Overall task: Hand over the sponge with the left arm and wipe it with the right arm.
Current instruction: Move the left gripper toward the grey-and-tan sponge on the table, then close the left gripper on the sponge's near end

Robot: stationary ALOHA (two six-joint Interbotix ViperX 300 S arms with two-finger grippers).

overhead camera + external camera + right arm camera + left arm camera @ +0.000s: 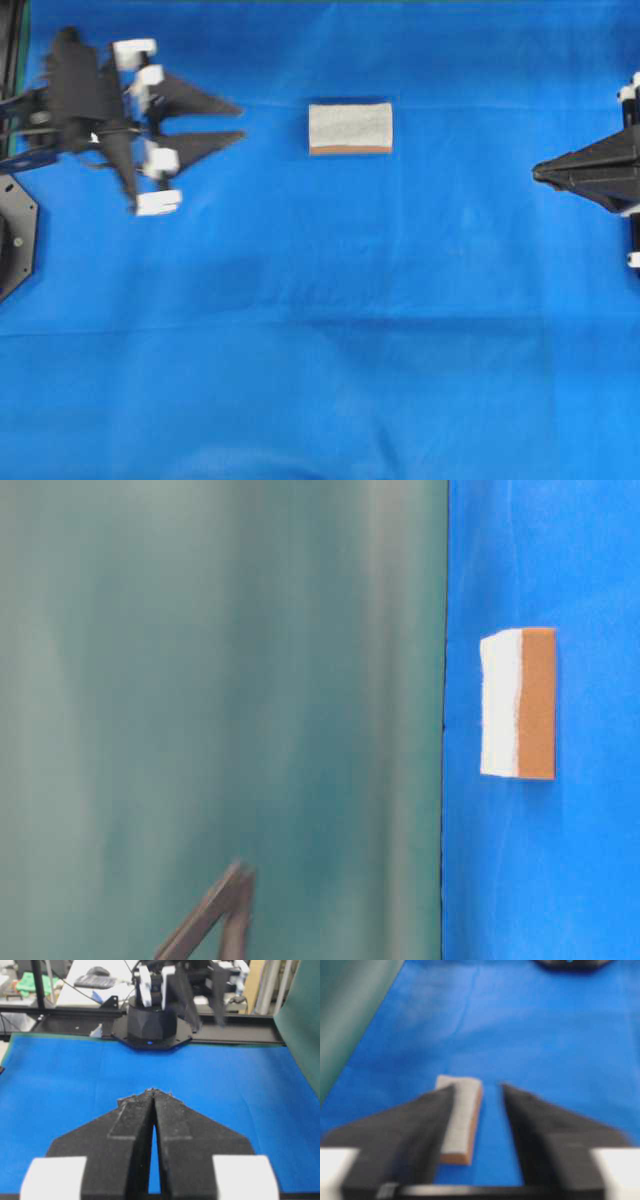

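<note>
The sponge (350, 128) lay flat on the blue cloth (320, 350) at upper centre, probably light and squashy, best pinched across its short sides, while the left gripper (238, 121) stood part-open and empty at upper left, the right gripper (538, 172) closed.

We take this for a robotics lab; the bench is covered with a blue cloth (320, 380) and closed on one side by a green backdrop panel (220, 680); the left arm (165, 990) stands on a black base (150, 1027) bolted to a black rail (240, 1035); behind it we see cluttered desks, a keyboard (96, 980) and loose cables
</note>
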